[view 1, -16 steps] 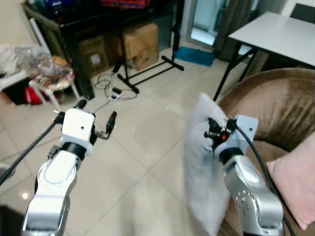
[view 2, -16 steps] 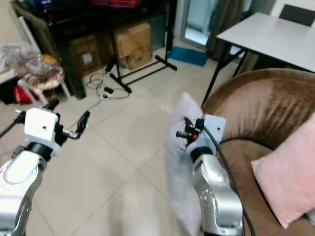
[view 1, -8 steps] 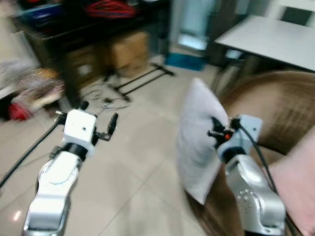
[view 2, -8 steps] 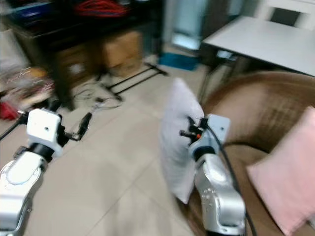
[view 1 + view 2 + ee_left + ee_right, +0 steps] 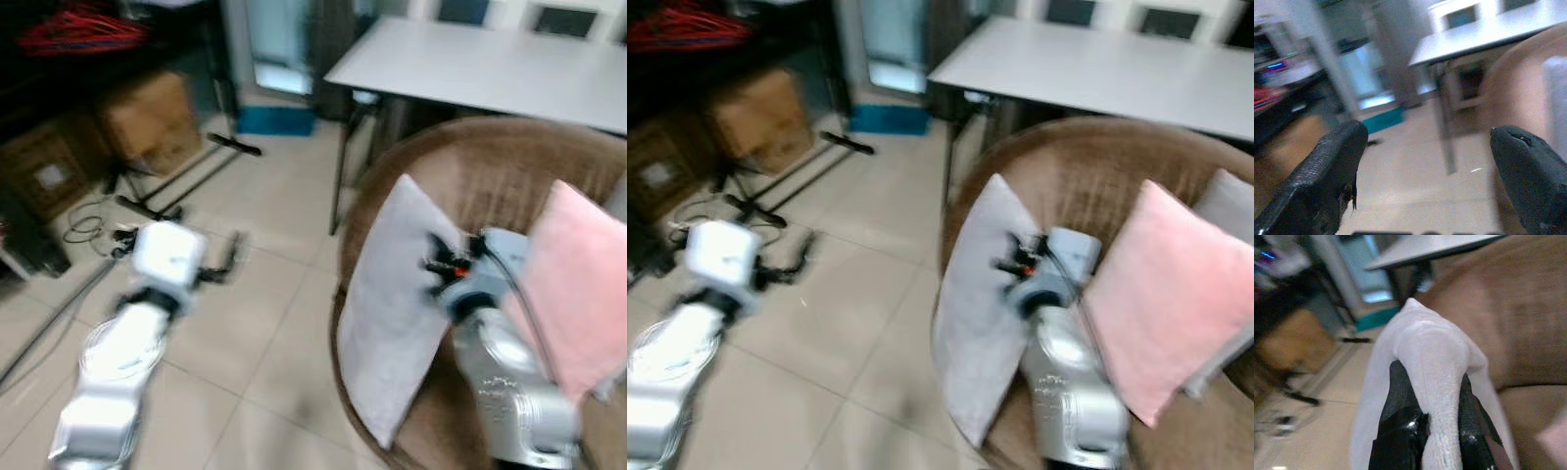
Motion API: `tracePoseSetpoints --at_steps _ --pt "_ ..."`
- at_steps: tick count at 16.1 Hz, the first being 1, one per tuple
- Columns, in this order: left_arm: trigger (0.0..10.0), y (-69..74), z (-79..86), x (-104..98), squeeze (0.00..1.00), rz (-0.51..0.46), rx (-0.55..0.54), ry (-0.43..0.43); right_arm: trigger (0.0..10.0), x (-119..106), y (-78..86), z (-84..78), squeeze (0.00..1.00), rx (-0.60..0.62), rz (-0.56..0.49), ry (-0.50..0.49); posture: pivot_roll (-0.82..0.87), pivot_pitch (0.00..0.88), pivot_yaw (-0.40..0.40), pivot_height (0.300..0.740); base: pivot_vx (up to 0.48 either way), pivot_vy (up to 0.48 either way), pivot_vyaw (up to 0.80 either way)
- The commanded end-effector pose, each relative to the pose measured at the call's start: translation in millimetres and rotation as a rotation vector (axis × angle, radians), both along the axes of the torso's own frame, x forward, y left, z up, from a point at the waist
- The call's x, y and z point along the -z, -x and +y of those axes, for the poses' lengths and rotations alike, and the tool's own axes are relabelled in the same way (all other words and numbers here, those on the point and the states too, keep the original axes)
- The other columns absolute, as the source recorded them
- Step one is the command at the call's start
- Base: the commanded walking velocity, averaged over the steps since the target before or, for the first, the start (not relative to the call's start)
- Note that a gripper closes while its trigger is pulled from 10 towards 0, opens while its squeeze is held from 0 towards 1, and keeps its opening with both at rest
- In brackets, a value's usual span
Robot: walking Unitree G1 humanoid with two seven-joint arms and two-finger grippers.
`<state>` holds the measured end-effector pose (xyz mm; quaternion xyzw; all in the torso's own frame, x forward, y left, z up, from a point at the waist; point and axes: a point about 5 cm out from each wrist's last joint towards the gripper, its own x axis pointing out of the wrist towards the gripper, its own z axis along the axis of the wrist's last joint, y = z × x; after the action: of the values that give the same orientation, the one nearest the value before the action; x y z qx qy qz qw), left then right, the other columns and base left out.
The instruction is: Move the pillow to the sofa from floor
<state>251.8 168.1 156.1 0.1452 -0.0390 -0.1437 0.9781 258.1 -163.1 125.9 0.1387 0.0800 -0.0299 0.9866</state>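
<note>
no text, label, brand or number could be read anywhere; the cardboard boxes (image 5: 147, 117) were too blurred to show any print.

pillow (image 5: 392, 313): soft matt cloth (faint nap) | sofa (image 5: 490, 186): brown velvety fabric | floor (image 5: 274, 294): glossy tile

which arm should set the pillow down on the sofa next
Right. The right end effector is already shut on the grey pillow, which hangs over the brown sofa beside the pink cushion. The left end effector is open, holds nothing and is out over the floor.
</note>
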Motion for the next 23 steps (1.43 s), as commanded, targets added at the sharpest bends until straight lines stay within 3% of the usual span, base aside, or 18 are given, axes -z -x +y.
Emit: tracePoseSetpoints --at_steps 1,9,12,15,16,18,20,21,23 --pt "10.0 2.0 10.1 2.6 0.0 0.02 -0.032 -0.024 10.0 -16.2 -4.9 14.1 0.0 -0.059 -0.084 -0.012 -0.03 0.0 0.021 0.74 0.0 0.0 0.0" --pt "10.0 6.1 8.9 6.5 0.0 0.05 -0.011 -0.04 10.0 -21.4 -13.6 15.2 0.0 -0.083 -0.1 -0.001 -0.03 0.0 0.013 0.74 0.0 0.0 0.0" --pt "10.0 7.3 3.9 11.2 0.0 0.087 0.067 -0.059 10.0 -24.5 -20.9 8.4 0.0 -0.036 -0.108 0.019 -0.04 0.0 0.016 0.74 0.0 0.0 0.0" --pt "10.0 5.6 0.1 10.6 0.0 0.1 0.149 -0.072 10.0 -29.5 -35.6 7.1 0.0 -0.058 -0.14 0.038 -0.04 0.0 0.028 0.74 0.0 0.0 0.0" --pt "10.0 5.0 -2.0 10.6 0.0 0.114 0.194 -0.076 10.0 -29.0 -47.5 5.0 0.0 -0.07 -0.158 0.029 -0.05 0.0 0.036 0.74 0.0 0.0 0.0" --pt "10.0 3.2 -4.3 9.4 0.0 0.128 0.245 -0.086 10.0 -16.4 -68.9 -1.4 0.0 -0.082 -0.157 -0.049 -0.04 0.0 0.042 0.74 0.0 0.0 0.0" --pt "10.0 2.2 -9.1 7.2 0.0 0.148 0.32 -0.098 10.0 -1.4 -89.4 -18.2 0.0 -0.101 -0.13 -0.045 -0.02 0.0 0.045 0.74 0.0 0.0 0.0" --pt "10.0 2.2 -10.0 6.7 0.0 0.158 0.349 -0.102 10.0 3.3 -95.1 -25.6 0.0 -0.105 -0.111 -0.021 -0.01 0.0 0.046 0.74 0.0 0.0 0.0" --pt "10.0 5.9 -9.3 8.5 0.0 0.21 0.437 -0.128 10.0 23.4 -102.1 -52.6 0.0 -0.068 0.069 0.103 0.0 0.0 0.044 0.74 0.0 0.0 0.0"
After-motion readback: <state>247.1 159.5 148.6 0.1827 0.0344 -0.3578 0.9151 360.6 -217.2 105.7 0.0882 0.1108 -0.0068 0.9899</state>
